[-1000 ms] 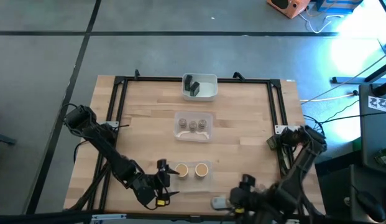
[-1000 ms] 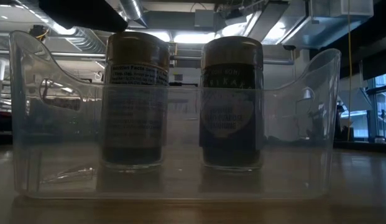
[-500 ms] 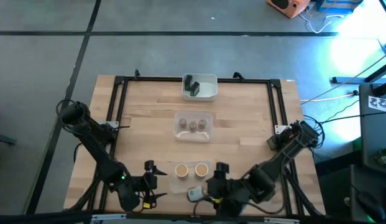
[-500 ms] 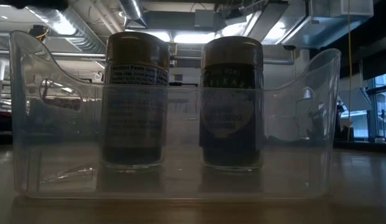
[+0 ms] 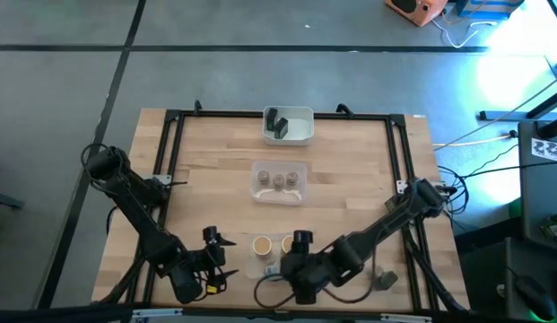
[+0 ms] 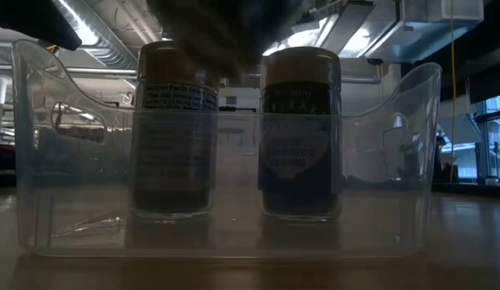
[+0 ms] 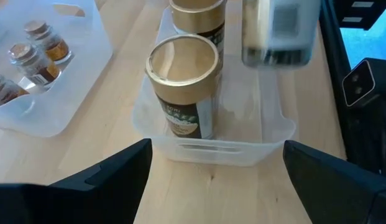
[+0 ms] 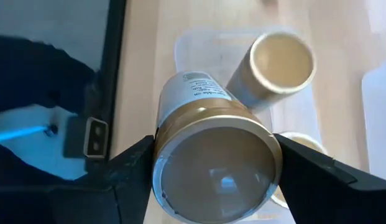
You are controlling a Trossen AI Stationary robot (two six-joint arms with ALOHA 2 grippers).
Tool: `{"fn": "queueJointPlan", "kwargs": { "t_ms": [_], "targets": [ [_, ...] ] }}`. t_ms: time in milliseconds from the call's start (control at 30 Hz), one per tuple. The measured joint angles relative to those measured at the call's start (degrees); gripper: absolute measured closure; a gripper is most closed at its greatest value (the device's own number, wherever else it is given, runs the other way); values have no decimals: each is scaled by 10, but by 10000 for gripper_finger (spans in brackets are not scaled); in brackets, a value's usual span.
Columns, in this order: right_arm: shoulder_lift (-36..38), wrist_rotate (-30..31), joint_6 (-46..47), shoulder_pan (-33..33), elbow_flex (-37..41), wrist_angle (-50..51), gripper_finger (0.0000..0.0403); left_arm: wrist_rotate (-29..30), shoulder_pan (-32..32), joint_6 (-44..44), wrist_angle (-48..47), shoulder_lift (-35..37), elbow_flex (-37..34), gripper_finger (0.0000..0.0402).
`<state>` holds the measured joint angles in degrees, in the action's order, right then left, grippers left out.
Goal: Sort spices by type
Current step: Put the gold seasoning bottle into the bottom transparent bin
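Three gold-lidded jars make up the kind now being sorted. Two stand in the clear tray (image 5: 276,260) at the near middle of the table: one on the left (image 5: 261,245), one on the right (image 5: 288,243).

Third gold-lidded jar (image 8: 212,163): clamped between the fingers of the right gripper (image 5: 276,268), carried above the near end of that tray. The left wrist view shows it blurred (image 7: 280,31) over the tray's open space beside the two standing jars.

Step in hand, as judged: delivery of the last gold-lidded jar to its group. The next move calls for lowering it into the free part of the tray, clear of the two already standing, then parting the fingers. Risk: knocking a neighbour, as the jars are tall for their base.

Left gripper (image 5: 213,256): waiting just left of the clear tray, fingers spread wide, holding nothing.

Count by kind and place:
- Gold-lidded jars: three. Two in the near clear tray, one in the right gripper.
- Small cork-topped jars (image 5: 278,180): three, in a row in the frosted tray (image 5: 278,195) at mid-table. The left wrist view also catches them (image 7: 32,59).
- Dark blocky containers (image 5: 276,123): in the white tray (image 5: 302,129) at the far edge. Two seem visible; the exact number cannot be told.

The low view shows the two standing jars (image 6: 174,129) (image 6: 299,133) through the tray wall, with a dark blur above them.
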<state>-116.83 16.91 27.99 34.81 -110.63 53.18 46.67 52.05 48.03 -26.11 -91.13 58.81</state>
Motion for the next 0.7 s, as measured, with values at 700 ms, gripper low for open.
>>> {"fn": "queueJointPlan", "kwargs": {
  "t_ms": [700],
  "targets": [
    [-59, 15, 5, -8, 0, 20, 104, 1, -8, 13, 2, -1, 0, 57]
  ]
}}
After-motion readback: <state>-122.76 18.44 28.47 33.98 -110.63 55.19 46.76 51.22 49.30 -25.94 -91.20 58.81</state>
